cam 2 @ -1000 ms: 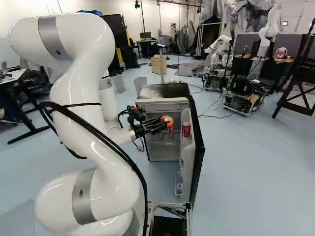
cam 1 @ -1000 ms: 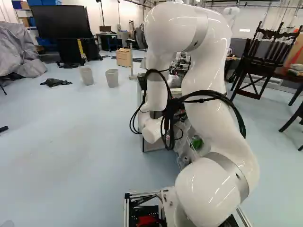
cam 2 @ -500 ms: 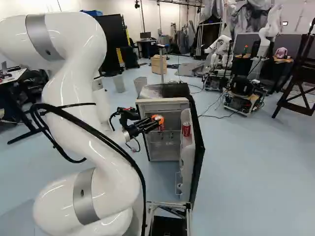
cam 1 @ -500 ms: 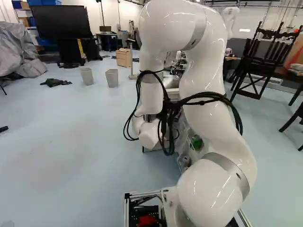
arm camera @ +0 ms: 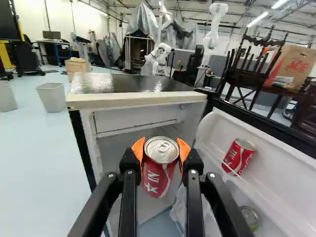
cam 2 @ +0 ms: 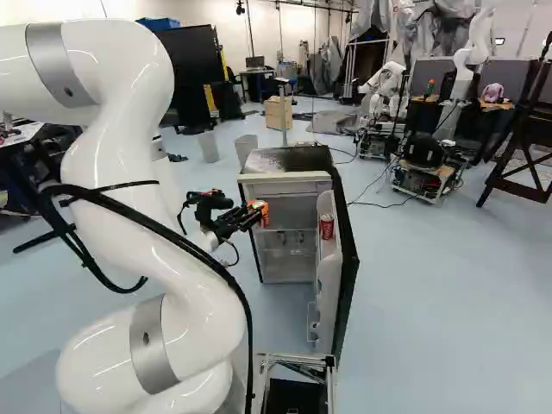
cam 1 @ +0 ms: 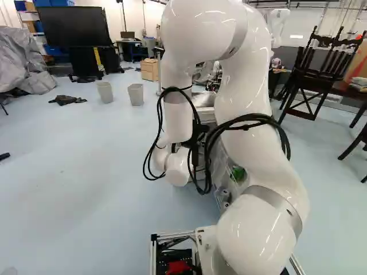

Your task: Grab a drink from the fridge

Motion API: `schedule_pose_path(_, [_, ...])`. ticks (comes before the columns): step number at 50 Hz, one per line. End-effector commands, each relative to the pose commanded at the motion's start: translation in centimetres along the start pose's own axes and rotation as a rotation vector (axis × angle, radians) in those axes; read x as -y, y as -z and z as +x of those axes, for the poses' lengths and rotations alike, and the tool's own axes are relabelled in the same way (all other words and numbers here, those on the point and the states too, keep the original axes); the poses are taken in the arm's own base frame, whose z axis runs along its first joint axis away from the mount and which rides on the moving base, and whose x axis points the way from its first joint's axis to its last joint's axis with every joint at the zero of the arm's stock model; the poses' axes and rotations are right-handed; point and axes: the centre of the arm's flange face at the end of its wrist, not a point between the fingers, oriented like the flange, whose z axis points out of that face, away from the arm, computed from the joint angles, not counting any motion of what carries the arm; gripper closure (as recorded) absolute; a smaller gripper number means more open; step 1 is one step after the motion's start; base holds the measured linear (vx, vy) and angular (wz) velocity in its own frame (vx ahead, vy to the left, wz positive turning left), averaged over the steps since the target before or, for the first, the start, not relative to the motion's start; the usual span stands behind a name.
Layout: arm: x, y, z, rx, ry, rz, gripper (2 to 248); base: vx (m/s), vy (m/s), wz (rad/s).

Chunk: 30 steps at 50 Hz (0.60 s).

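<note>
Best in wrist view: gripped can [arm camera: 158,180]

Pale blue smooth floor [cam 1: 86,172]: black-and-white fridge [cam 2: 347,285], door open; two grey plastic bins [cam 1: 135,94] near each other; light wooden drawer cabinet [cam 1: 149,70]; crumpled dark cloth [cam 1: 67,100]
White plastic fridge-door shelf [cam 2: 327,248]: upright red metal drink can [arm camera: 239,156]
Lower in door: silver-topped can [arm camera: 249,215]
Dark wooden table [cam 1: 347,93]: brown bag with red print [arm camera: 295,66]

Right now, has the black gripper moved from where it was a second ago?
Yes: in the right base view, the gripper, holding a red can, has shifted left, away from the open fridge door.
</note>
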Motion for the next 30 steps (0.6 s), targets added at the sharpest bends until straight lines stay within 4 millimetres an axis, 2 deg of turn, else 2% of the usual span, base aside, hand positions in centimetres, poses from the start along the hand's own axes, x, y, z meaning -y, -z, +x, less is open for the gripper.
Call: schedule_pose_path(30, [1.5, 0.3, 0.6, 0.015, -0.007, 0.179, 157, 0.0, 0.0, 0.0])
